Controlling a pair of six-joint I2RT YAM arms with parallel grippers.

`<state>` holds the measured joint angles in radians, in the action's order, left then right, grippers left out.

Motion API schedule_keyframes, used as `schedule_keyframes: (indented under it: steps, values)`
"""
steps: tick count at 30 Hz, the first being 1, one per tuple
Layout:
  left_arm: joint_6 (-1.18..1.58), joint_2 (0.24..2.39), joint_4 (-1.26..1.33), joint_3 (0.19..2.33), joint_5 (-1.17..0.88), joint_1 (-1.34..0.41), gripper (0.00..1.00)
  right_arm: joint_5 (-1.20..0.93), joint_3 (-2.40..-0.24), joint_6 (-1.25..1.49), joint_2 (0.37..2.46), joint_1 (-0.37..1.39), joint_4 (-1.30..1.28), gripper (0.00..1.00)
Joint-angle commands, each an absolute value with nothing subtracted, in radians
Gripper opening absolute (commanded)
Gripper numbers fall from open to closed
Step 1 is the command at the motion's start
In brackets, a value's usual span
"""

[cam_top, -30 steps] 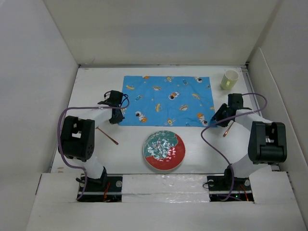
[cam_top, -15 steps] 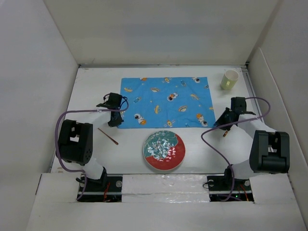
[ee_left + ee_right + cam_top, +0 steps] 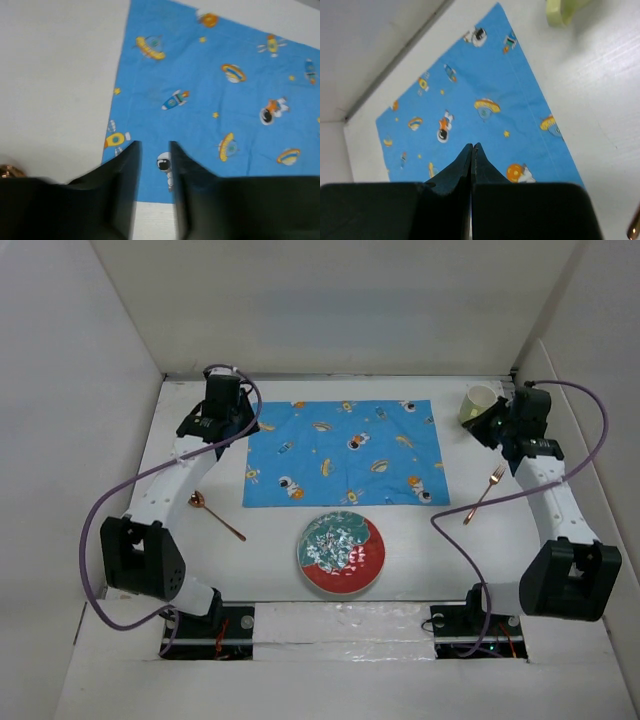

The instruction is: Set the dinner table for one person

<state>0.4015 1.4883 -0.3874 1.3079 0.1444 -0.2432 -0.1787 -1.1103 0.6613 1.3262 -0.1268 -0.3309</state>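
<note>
No readable text, labels or numbers anywhere — blue placemat carries only cartoon space pictures

Overhead camera spans the dinner table; wrist cameras share the placemat.

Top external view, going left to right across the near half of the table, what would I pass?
Copper spoon → red and green plate → copper fork. The blue placemat spans the plate's position, and the cup sits in line with the fork, so I've left both out.
</note>
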Motion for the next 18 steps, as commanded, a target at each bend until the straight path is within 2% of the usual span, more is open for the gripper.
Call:
schedule_keyframes:
  steps: [1,3,6,10,11,12,13,14,15,17,18]
  values:
    - [0.361,1.419,-0.373,1.350,0.010,-0.268,0.19,-0.219,-1.199,0.681,1.380,-0.156,-0.290,0.00]
    - [0.357,1.370,-0.322,1.304,-0.099,-0.268,0.02,-0.273,-1.233,0.663,1.410,-0.150,-0.322,0.00]
    - [0.362,1.277,-0.244,1.191,-0.191,-0.268,0.00,-0.270,-1.244,0.592,1.399,-0.065,-0.414,0.00]
    - [0.382,1.175,-0.187,1.059,-0.253,-0.268,0.00,-0.423,-1.028,0.537,1.288,0.049,-0.387,0.00]
    - [0.382,1.161,-0.178,1.036,-0.268,-0.268,0.00,-0.519,-0.906,0.538,1.258,0.066,-0.339,0.00]
    - [0.376,1.149,-0.164,1.001,-0.297,-0.268,0.00,-0.561,-0.847,0.543,1.232,0.098,-0.319,0.06]
    - [0.373,1.149,-0.164,0.988,-0.310,-0.268,0.03,-0.583,-0.798,0.548,1.189,0.116,-0.315,0.15]
    - [0.370,1.152,-0.164,0.980,-0.317,-0.268,0.04,-0.601,-0.719,0.548,1.172,0.133,-0.319,0.41]
    - [0.367,1.164,-0.164,0.974,-0.339,-0.268,0.05,-0.606,-0.686,0.542,1.160,0.150,-0.325,0.53]
    - [0.350,1.183,-0.167,0.983,-0.363,-0.268,0.09,-0.659,-0.606,0.537,1.152,0.217,-0.315,0.67]
    - [0.350,1.189,-0.169,0.991,-0.368,-0.268,0.09,-0.660,-0.586,0.537,1.152,0.218,-0.314,0.67]
